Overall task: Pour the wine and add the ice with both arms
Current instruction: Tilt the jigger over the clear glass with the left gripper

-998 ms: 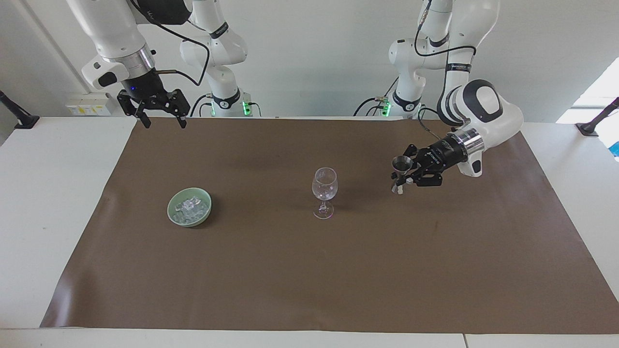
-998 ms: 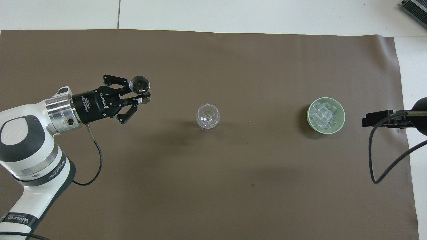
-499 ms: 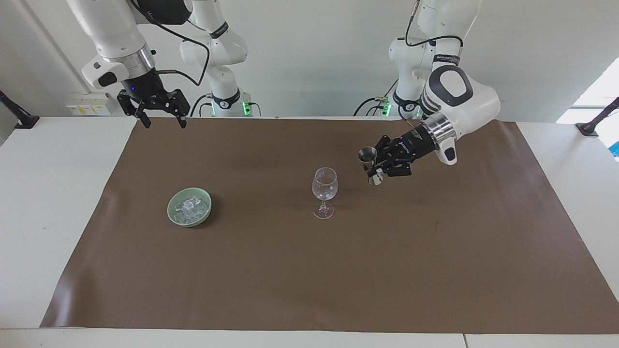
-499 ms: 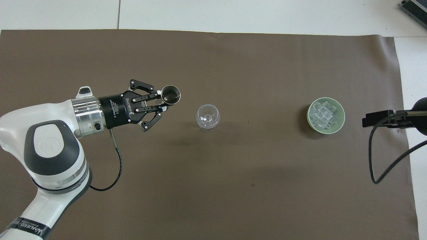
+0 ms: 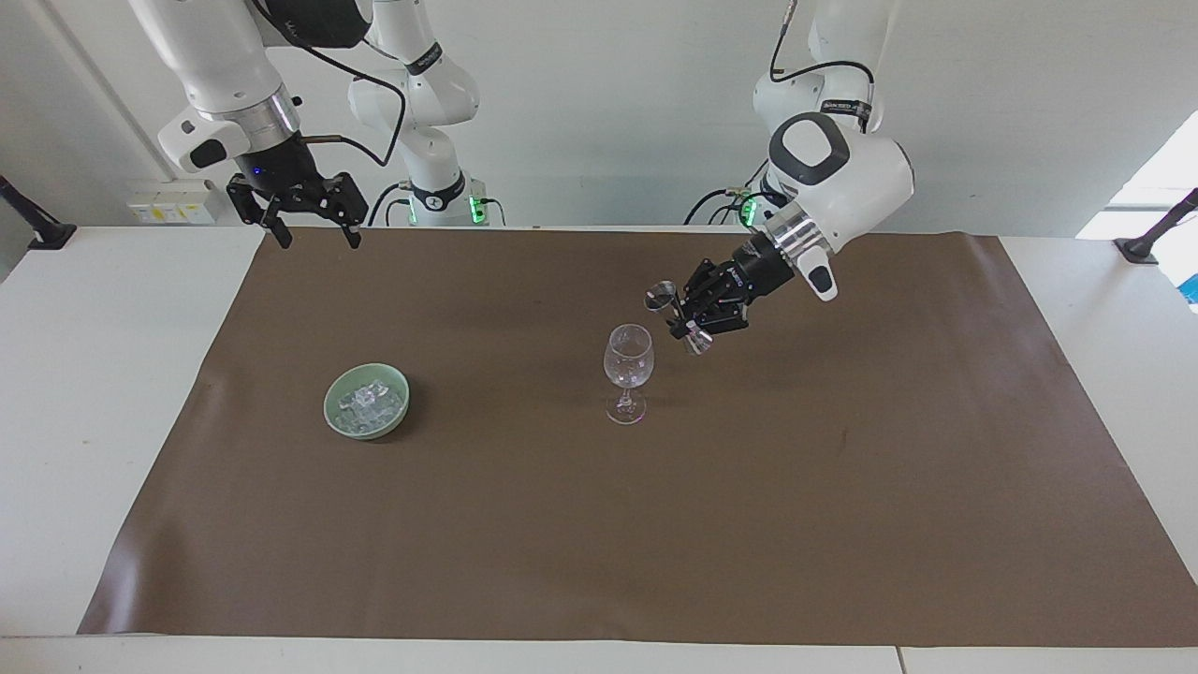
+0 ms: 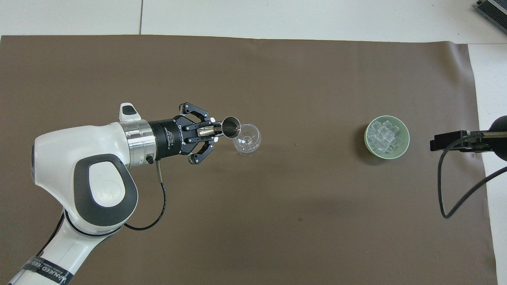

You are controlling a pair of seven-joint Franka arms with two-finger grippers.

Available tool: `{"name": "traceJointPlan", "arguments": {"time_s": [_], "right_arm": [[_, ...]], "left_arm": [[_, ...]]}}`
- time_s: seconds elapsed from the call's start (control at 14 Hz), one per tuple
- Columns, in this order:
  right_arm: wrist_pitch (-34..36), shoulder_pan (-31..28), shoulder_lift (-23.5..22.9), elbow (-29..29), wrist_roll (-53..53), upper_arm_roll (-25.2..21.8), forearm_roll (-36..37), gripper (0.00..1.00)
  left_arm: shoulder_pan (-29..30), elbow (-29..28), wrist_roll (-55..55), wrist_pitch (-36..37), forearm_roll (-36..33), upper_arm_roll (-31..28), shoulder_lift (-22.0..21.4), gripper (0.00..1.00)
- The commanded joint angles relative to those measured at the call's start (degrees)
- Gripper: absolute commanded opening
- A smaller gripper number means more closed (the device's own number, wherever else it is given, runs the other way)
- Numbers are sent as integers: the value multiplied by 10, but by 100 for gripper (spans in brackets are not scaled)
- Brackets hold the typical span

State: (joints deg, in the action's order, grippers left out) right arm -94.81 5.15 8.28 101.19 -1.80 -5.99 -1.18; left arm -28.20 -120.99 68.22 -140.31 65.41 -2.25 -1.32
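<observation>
A clear stemmed wine glass (image 5: 628, 360) (image 6: 246, 138) stands upright at the middle of the brown mat. My left gripper (image 5: 688, 318) (image 6: 212, 130) is shut on a small metal jigger (image 5: 663, 298) (image 6: 230, 127), held tilted just above the glass rim on the side toward the left arm's end. The ice (image 5: 370, 401) (image 6: 382, 136) lies piled in a green bowl (image 5: 334, 412) (image 6: 405, 145) toward the right arm's end. My right gripper (image 5: 316, 234) waits open and empty, high over the mat's edge past the bowl. Wine is out of view.
The brown mat (image 5: 842, 487) covers most of the white table. A black cable (image 6: 443, 186) loops over the mat's edge past the bowl. Black clamps (image 5: 1146, 245) stand at the table's corners near the robots.
The left arm has swung the jigger from the left arm's end of the mat to the glass and begun to tilt it. The right arm, glass and bowl have not moved.
</observation>
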Motion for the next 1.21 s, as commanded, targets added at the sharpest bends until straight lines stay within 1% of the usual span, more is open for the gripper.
{"name": "traceJointPlan", "arguments": {"time_s": [0.0,0.21,0.43,0.64,1.0,1.14], "right_arm": [[-3,1,12,14,2,0,5,100],[-3,1,12,13,2,0,5,100],[-3,1,12,13,2,0,5,100],[-3,1,12,13,2,0,5,100],[-3,1,12,13,2,0,5,100],[-3,1,12,13,2,0,5,100]], "left_arm": [[-20,14,52,-24,-80,-7,10,0],[-29,32,99,-24,-164,-7,21,0],[-40,44,155,-25,-274,-7,29,0],[-41,67,213,-25,-349,-7,40,0],[-55,78,287,-25,-457,-7,47,0],[-62,86,333,-23,-514,-7,49,0]]}}
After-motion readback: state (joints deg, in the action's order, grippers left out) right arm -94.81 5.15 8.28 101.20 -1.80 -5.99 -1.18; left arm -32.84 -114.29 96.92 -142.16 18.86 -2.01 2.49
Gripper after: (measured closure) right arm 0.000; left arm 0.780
